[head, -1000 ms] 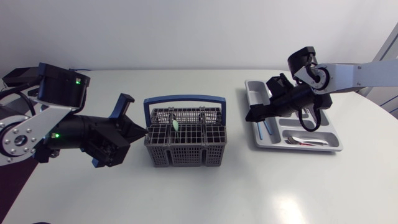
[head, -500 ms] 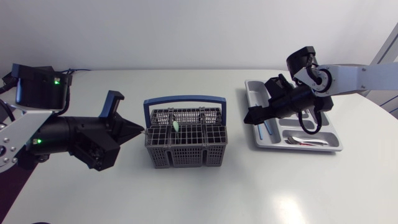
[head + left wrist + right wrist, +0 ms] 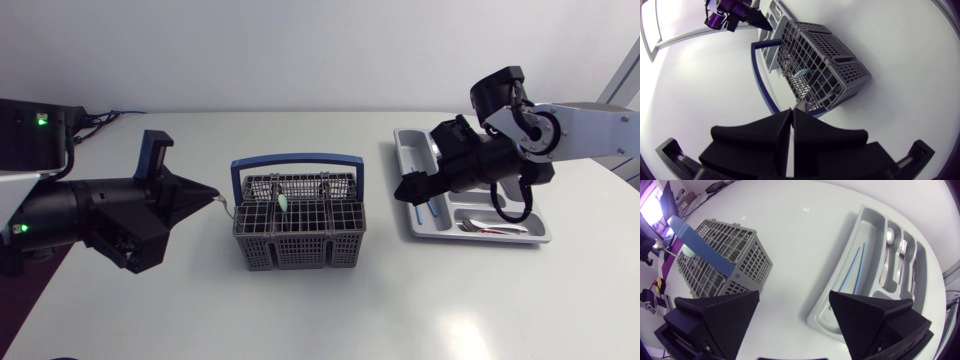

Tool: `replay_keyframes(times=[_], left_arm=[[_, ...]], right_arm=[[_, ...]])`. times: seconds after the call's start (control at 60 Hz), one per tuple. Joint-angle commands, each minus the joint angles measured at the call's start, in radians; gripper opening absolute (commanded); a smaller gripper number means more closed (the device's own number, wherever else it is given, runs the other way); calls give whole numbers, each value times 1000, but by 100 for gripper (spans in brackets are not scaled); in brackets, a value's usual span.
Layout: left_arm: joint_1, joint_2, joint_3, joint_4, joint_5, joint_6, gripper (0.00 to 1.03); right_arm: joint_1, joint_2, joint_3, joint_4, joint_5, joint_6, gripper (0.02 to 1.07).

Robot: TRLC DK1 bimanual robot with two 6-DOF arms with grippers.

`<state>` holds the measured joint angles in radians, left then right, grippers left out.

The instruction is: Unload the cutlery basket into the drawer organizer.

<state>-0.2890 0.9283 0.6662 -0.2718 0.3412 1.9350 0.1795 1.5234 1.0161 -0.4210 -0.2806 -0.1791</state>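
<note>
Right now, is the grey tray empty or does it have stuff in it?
Not empty. The tray holds a spoon in one slot and thin blue sticks in the long slot beside it.

Left arm (image 3: 70, 205): cut off by the edge of the head view. Silver piece (image 3: 800, 104) pinched at the tips of the left pincer (image 3: 792, 111): we see only its end, so its kind stays unknown. Drawer organizer (image 3: 412, 145), near the desk's right edge: partly covered by the right arm (image 3: 590, 130). Pale item (image 3: 284, 202) in the cutlery basket (image 3: 300, 250): mostly masked by the grid.
</note>
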Motion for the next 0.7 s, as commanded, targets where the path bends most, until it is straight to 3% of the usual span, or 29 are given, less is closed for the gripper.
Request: replay_keyframes(times=[0.0, 0.333, 0.617, 0.683], left_arm=[[7, -31, 15, -9, 21, 25, 4], [11, -123, 30, -7, 53, -44, 4], [50, -149, 4, 39, 78, -82, 4], [56, -143, 19, 39, 76, -136, 4]], right_arm=[[26, -54, -47, 2, 26, 20, 102], [192, -324, -202, 53, 205, 9, 102], [348, -517, -286, 90, 261, -2, 102], [403, -557, -307, 119, 325, -11, 102]])
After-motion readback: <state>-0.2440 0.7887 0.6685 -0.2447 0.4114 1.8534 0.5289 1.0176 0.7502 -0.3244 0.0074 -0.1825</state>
